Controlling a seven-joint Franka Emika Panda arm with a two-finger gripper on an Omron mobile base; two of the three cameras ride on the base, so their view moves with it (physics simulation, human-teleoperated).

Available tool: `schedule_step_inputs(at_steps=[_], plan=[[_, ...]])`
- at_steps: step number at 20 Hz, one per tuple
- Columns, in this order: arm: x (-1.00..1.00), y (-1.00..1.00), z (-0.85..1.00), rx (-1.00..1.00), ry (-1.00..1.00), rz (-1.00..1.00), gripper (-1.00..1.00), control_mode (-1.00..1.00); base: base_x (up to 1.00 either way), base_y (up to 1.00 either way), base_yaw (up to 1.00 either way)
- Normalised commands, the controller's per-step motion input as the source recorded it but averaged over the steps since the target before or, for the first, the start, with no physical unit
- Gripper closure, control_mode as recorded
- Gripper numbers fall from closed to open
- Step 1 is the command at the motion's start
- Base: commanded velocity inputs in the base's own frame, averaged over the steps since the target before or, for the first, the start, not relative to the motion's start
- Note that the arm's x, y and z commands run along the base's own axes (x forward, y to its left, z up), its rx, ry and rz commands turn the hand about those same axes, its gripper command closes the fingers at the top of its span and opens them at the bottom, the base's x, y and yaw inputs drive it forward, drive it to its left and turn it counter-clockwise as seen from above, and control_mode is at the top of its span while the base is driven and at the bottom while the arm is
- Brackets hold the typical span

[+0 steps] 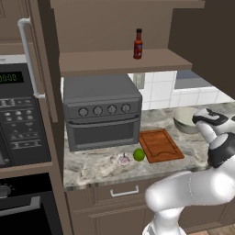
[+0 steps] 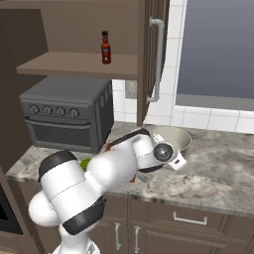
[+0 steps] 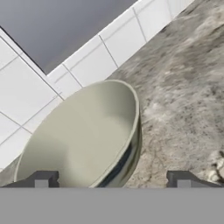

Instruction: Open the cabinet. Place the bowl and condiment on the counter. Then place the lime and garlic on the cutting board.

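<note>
With the bowl set on the counter, the gripper, jaws wide and empty, should lift straight clear, then go for the bottle.

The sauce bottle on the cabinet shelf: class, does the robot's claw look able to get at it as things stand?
Probably yes. The cabinet stands open, and the sauce bottle is alone near the shelf's front edge. The open claw is down by the bowl on the counter, so it must rise.

Condiment on cabinet shelf; lime and garlic beside cutting board.
</note>
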Motion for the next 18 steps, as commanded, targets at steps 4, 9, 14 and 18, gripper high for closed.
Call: schedule_step_inputs(at_steps=[4, 9, 14, 18], plan=[[-0.58, -0.34, 0.40, 0.00, -0.02, 0.00, -1.00, -1.00, 0.00, 0.00, 0.00], [-0.62, -0.55, 0.24, 0.01, 0.00, 0.00, -1.00, -1.00, 0.00, 0.00, 0.00], [-0.66, -0.43, 0.05, 0.00, -0.04, 0.00, -1.00, -1.00, 0.00, 0.00, 0.00], [-0.85, -0.21, 0.01, 0.00, -0.13, 0.00, -1.00, -1.00, 0.00, 0.00, 0.00]])
